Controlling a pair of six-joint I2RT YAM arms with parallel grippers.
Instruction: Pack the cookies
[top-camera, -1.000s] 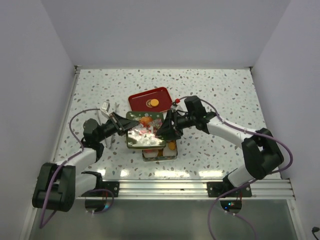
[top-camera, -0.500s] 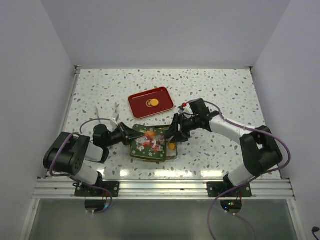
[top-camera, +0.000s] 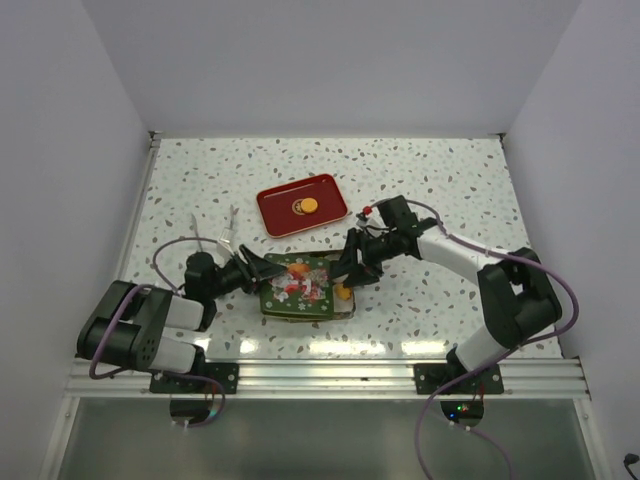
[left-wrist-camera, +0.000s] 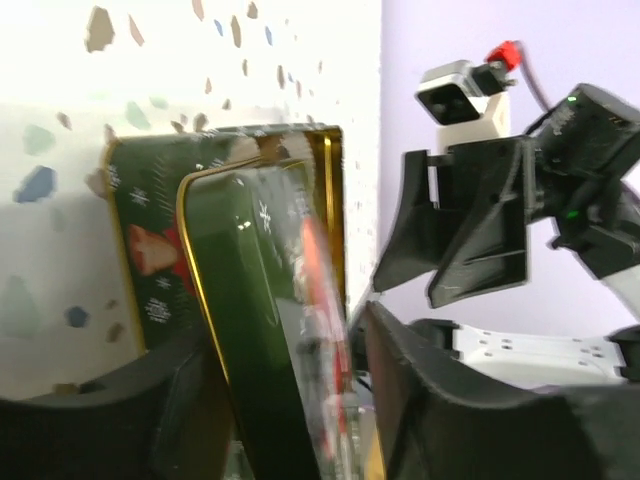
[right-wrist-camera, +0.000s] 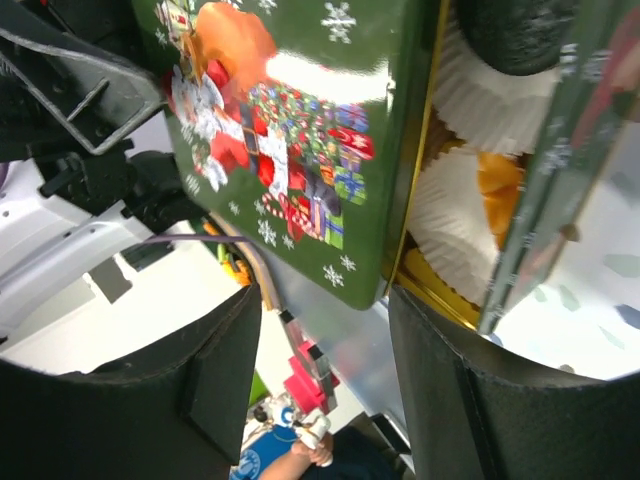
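Cookies (right-wrist-camera: 497, 190) sit in white paper cups (right-wrist-camera: 450, 215) inside the green tin (top-camera: 300, 313), by the middle of the table's near edge. One more orange cookie (top-camera: 309, 206) lies on the red tray (top-camera: 275, 207) toward the table's centre.

My guess is they are light, stiff and brittle. Pinch them gently across the rim, or lift them by the cup.

The left gripper (top-camera: 255, 268) is letting go of the glossy lid (top-camera: 298, 278). The right gripper (top-camera: 350, 268) straddles the lid's opposite corner; I cannot tell whether it grips.

The lid rests tilted on the tin, partly over the packed cookies.
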